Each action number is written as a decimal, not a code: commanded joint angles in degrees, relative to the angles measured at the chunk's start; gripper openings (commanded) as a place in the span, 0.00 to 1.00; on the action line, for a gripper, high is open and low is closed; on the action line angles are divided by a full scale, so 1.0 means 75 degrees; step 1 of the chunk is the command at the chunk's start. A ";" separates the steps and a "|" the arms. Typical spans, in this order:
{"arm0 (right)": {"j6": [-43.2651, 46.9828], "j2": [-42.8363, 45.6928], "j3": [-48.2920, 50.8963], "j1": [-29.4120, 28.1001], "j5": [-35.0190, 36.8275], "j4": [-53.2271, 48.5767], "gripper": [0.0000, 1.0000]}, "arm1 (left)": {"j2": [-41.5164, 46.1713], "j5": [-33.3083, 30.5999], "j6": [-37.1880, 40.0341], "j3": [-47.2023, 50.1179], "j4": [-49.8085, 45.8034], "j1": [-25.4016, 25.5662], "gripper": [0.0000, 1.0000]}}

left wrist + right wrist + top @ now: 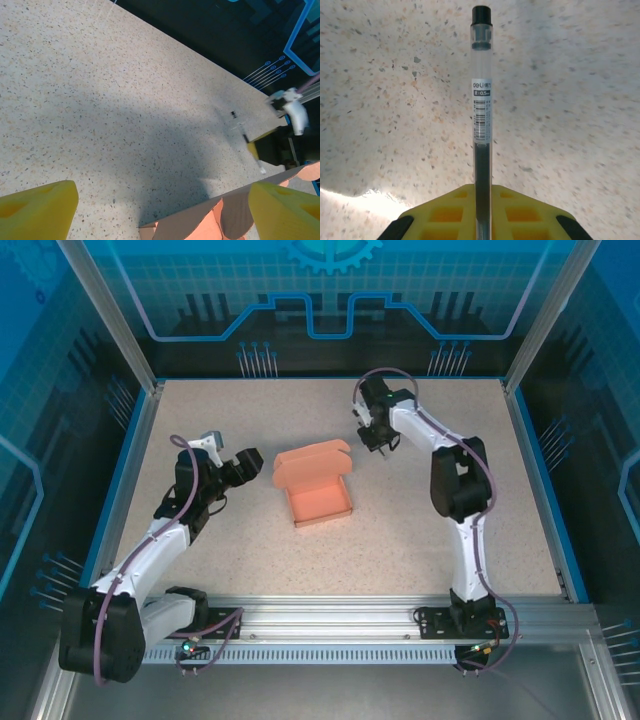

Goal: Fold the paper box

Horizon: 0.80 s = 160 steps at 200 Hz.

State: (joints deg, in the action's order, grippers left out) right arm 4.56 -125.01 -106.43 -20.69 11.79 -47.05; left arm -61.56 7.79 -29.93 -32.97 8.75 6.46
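At the centre of the table, the paper box is set as an open tray, its lid flap not yet closed on the far side. The left gripper is positioned just beside the box's left wall, fingers spread wide, nothing between them. The right gripper is placed near the lid's right corner, apart from it, pinching a pen. Picking up the pen is judged to be the step in hand. Next, the pen should be lifted and carried while the lid stays open.
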 commanded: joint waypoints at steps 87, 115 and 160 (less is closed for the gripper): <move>-0.0723 0.5324 0.4306 -0.0400 -0.1027 0.2315 0.14 | 0.0349 0.2178 0.0119 -0.0193 -0.0834 -0.0066 0.86; -0.0565 0.6096 0.4811 -0.0833 -0.1366 0.2382 0.14 | 0.0647 0.2926 0.0105 0.0014 -0.0793 -0.0041 0.83; 0.0798 0.6597 0.5393 -0.1871 -0.1455 0.2675 0.14 | 0.1116 0.3433 0.0104 0.0372 -0.0833 0.0244 0.81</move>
State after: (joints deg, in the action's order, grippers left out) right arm 3.79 -76.51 -68.12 -31.05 2.35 -29.63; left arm -54.92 28.71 -29.91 -31.94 3.25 7.14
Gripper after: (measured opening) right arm 0.139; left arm 0.813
